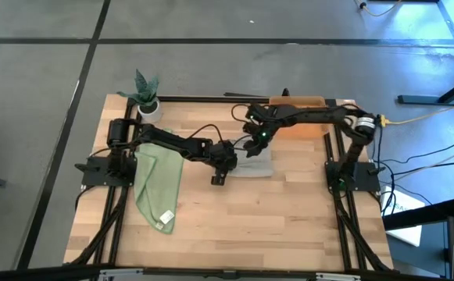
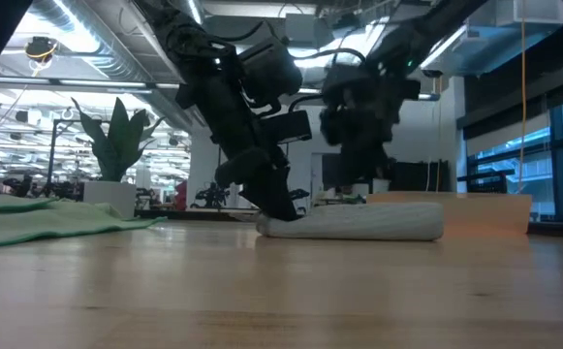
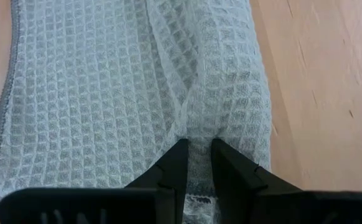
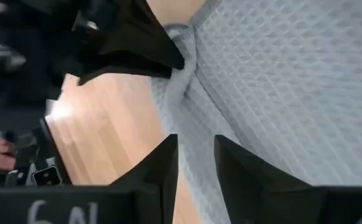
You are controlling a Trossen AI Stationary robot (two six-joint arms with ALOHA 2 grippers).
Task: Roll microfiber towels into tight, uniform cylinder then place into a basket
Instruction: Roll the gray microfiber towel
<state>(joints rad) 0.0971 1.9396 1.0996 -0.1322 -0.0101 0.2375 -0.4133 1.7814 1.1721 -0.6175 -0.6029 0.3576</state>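
- Covering most of the overhead view, a light wooden table (image 1: 273, 226) sits on a grey floor with dark seams; black frame rails run along its sides.
- Room behind, seen from table height: open office space, ceiling ducts and strip lights, big windows at the right.
- Small white plant pot (image 1: 148, 105) with a green plant stands at the far left corner of the table.
- Orange basket (image 2: 475, 211) sits at the far edge behind the grey towel, partly hidden under the right arm from above.
- Light green towel (image 1: 159, 187) lies flat and unrolled on the left side, white tag at its near end, well apart from both grippers.
- Grey towel (image 2: 359, 221) lies mid-table as a low roll, waffle weave clear in both wrist views.
- Left gripper (image 3: 195, 163) is down at the roll's left end, fingers narrowly apart and pinching a ridge of the grey cloth between the tips.
- Right gripper (image 4: 196, 163) is over the same towel, just beside the left one; fingers apart and empty, with the grey cloth seen below through the gap.
- Both grippers are close together over the grey towel; green towel untouched.
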